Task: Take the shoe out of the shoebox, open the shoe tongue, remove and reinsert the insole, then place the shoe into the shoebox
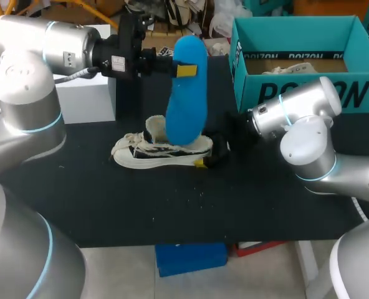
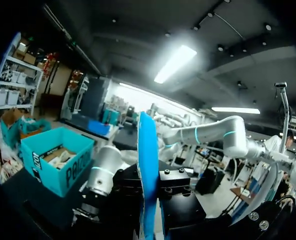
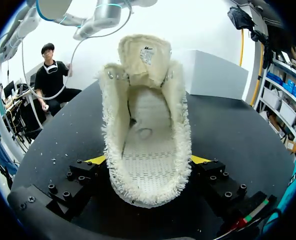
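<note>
1. my left gripper (image 1: 186, 70) is clamped on the blue insole (image 1: 186, 93), one finger flat against each face. the insole stands upright, and its lower end hangs below the fingers over the shoe's opening. i cannot tell whether it touches.
2. my right gripper (image 3: 148, 165) pinches the cream shoe (image 3: 145, 130) at the heel, with a yellow tip pressed on each side. the toe points away ahead of the fingers, and the tongue (image 3: 144, 55) is folded up.
3. the shoe sits sole-down on the black table (image 1: 141, 205). small white specks (image 3: 53, 161) dot the surface beside the right fingers.
4. the teal shoebox (image 1: 297, 87) stands open behind my right arm, well apart from the shoe. a white box (image 3: 213, 72) stands beyond the toe.
</note>
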Controlling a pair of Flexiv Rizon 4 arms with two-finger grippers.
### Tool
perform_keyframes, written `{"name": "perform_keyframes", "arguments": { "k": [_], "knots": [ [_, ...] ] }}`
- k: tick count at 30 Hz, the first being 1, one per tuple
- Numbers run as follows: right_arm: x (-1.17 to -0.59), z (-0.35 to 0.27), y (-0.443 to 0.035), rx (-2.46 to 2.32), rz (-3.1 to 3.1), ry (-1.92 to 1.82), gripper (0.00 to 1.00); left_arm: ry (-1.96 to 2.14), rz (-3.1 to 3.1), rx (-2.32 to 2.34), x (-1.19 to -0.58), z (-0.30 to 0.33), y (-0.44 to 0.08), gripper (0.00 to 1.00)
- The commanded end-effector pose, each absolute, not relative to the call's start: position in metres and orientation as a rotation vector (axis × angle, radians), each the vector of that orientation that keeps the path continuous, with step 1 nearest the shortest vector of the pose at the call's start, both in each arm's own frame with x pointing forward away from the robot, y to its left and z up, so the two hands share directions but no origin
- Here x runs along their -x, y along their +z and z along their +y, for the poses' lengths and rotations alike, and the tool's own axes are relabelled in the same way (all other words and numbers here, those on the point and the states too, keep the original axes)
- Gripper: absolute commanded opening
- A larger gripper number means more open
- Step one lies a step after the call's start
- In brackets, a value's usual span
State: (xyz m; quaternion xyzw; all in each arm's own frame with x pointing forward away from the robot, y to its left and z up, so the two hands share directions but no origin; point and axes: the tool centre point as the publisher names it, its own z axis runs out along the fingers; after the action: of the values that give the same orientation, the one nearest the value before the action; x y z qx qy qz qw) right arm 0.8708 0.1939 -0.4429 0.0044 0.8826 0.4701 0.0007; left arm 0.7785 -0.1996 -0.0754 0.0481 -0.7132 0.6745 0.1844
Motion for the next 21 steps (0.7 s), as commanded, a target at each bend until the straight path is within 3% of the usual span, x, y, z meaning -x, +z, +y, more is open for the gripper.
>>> {"name": "perform_keyframes", "arguments": {
  "k": [1, 21],
  "knots": [
    [-0.870, 0.195, -0.445, -0.017, 2.773, 1.472, 0.00, 1.901, -1.998, -0.151, -0.769, -0.201, -0.054, 0.00],
    [-0.870, 0.195, -0.445, -0.017, 2.773, 1.472, 0.00, 1.996, -1.987, -0.107, -0.743, -0.199, 0.033, 0.00]
  ]
}}
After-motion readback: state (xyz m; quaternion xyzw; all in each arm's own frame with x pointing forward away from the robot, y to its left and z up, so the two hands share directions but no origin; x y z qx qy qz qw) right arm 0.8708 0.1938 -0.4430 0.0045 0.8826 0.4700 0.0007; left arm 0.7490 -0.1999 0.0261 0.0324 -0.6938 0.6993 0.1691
